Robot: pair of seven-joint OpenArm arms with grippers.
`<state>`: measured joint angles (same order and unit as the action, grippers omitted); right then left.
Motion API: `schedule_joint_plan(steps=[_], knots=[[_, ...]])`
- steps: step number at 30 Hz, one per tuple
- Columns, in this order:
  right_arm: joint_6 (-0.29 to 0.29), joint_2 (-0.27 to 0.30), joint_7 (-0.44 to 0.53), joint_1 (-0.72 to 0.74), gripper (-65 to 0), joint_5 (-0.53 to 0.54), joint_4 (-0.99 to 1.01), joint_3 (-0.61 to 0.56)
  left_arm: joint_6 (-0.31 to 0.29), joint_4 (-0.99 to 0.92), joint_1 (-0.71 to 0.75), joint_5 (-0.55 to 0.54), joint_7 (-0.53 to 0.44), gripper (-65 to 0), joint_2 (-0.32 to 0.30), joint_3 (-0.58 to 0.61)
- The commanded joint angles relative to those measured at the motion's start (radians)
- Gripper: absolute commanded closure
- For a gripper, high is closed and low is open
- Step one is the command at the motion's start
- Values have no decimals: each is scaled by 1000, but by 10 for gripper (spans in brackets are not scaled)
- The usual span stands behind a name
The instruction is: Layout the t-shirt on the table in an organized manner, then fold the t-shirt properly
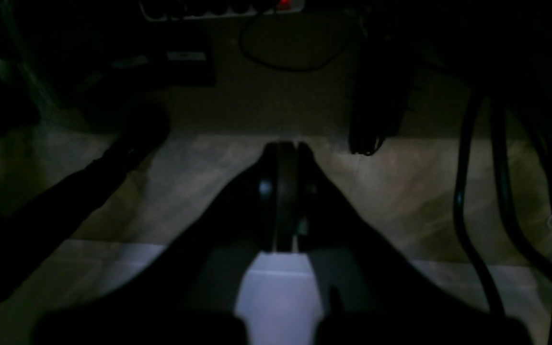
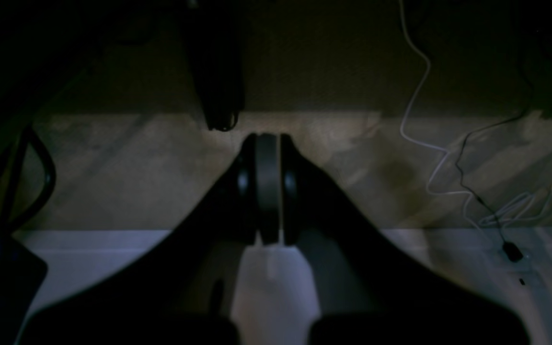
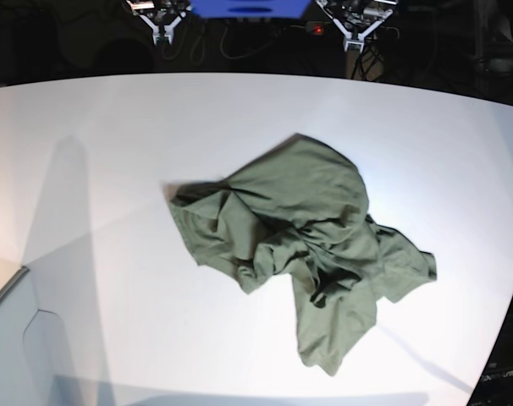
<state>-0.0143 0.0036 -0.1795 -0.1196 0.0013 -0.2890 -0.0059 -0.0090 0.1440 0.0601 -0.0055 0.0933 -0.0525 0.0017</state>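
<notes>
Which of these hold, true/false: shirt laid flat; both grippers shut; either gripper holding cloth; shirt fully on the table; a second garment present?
1. The t-shirt is laid flat. False: it lies crumpled in a heap.
2. The left gripper and right gripper are both shut. True.
3. A gripper holds cloth. False: both wrist views show only floor and cables beyond the fingers, no fabric.
4. The t-shirt lies wholly on the table. True.
5. A second garment is present. False: only the one shirt.
</notes>
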Motion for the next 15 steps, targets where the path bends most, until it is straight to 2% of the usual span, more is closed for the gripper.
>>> schedule_joint_plan(steps=[1, 12, 15], knots=[[18, 3, 1, -5, 0, 3, -3, -1, 7, 3, 1, -1, 0, -1, -2, 1], [18, 3, 4, -16, 0, 1, -6, -1, 7, 3, 10, -1, 0, -1, -5, 1], [18, 3, 4, -87, 0, 1, -114, -1, 7, 52, 53, -1, -13, -1, -17, 1]])
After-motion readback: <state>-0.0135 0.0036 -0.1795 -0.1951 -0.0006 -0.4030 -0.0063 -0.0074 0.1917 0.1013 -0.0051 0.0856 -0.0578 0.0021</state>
